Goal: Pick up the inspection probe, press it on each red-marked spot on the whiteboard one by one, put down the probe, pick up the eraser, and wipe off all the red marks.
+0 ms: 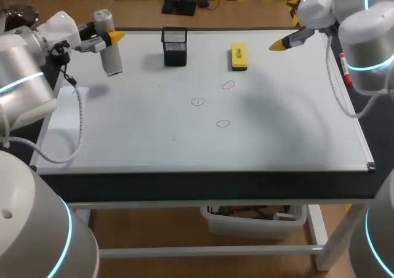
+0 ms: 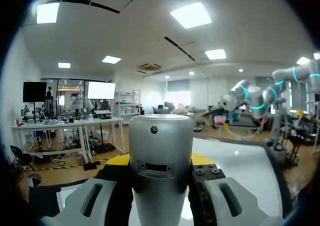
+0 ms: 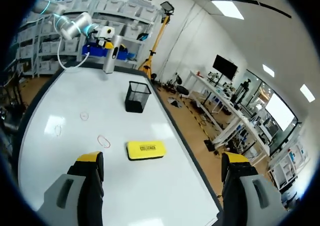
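Observation:
My left gripper (image 1: 111, 39) hangs above the whiteboard's (image 1: 154, 136) far left corner, shut on the grey cylindrical probe (image 1: 109, 58), which hangs roughly upright clear of the board. In the left wrist view the probe (image 2: 160, 171) fills the space between the fingers (image 2: 90, 198). Three small red rings (image 1: 228, 85) (image 1: 197, 101) (image 1: 223, 123) are drawn mid-board. The yellow eraser (image 1: 239, 55) lies at the back, right of centre. My right gripper (image 1: 280, 44) hovers open and empty just right of the eraser (image 3: 146, 149), above the board.
A black mesh pen holder (image 1: 175, 46) stands at the back between the probe and the eraser. A red marker (image 1: 346, 72) lies along the board's right edge.

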`<act>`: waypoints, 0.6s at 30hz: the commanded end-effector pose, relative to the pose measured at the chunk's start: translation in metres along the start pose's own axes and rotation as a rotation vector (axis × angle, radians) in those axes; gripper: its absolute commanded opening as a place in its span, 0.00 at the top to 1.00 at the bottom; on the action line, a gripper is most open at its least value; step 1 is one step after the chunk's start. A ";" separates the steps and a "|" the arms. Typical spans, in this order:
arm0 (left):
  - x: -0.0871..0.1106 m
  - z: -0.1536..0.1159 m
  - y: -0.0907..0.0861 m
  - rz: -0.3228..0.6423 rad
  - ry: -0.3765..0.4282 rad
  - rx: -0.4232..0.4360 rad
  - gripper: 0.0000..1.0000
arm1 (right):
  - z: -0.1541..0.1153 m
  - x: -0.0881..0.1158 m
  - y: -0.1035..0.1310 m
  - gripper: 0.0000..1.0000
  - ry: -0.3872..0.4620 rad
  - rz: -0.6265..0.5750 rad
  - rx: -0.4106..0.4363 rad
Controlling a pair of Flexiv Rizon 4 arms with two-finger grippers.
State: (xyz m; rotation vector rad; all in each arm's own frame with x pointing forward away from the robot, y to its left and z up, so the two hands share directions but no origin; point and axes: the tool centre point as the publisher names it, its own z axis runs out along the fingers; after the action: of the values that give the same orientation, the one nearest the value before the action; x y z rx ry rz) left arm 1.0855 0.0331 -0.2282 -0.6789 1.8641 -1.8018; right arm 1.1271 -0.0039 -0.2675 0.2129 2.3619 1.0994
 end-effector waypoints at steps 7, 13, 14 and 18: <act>0.001 0.001 0.000 0.002 -0.008 0.004 1.00 | 0.025 0.003 0.007 0.00 0.718 -0.863 0.381; 0.001 0.001 0.000 0.002 -0.008 0.004 1.00 | 0.025 0.003 0.007 0.00 0.718 -0.863 0.381; 0.001 0.001 0.000 0.002 -0.008 0.004 1.00 | 0.025 0.003 0.007 0.00 0.718 -0.863 0.381; 0.001 0.001 0.000 0.002 -0.008 0.004 1.00 | 0.025 0.003 0.007 0.00 0.718 -0.863 0.381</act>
State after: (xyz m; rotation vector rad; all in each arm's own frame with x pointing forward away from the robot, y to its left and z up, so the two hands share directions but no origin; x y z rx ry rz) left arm 1.0847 0.0329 -0.2277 -0.6816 1.8623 -1.7992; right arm 1.1359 0.0172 -0.2819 -0.4889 2.5436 0.6993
